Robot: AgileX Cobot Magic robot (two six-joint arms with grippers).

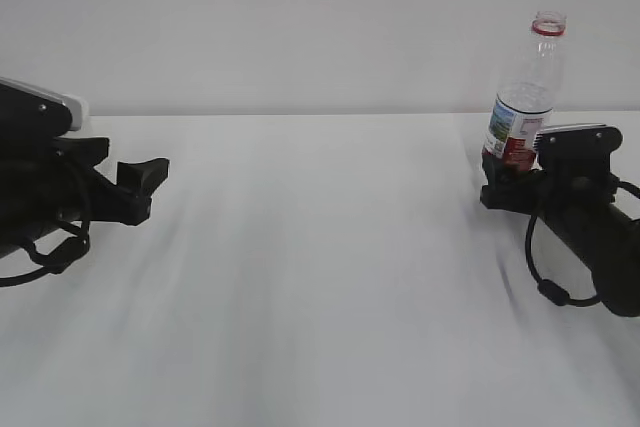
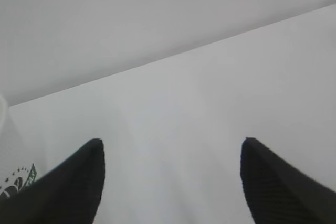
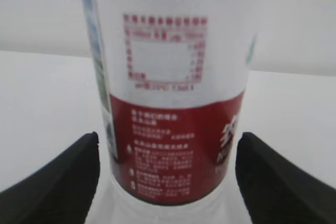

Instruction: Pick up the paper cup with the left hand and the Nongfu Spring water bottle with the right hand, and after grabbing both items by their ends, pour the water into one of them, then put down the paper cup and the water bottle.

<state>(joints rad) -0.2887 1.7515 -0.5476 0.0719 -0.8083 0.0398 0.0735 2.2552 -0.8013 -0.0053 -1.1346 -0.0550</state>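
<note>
Exterior view: the left hand (image 1: 140, 187) is raised at the table's left edge, jaws spread and empty; the right hand (image 1: 512, 185) has its jaws spread about the base of the upright Nongfu Spring water bottle (image 1: 527, 92) — capless, red neck ring. A sliver of the cup shows behind the left gripper.

Left wrist view: a sliver of the paper cup (image 2: 11, 167), white with a green logo, sits beside the left finger, outside the jaws.

Right wrist view: the bottle's red label fills the gap, seemingly ungripped. Likely the reaching step — next, each hand must centre and close.
</note>
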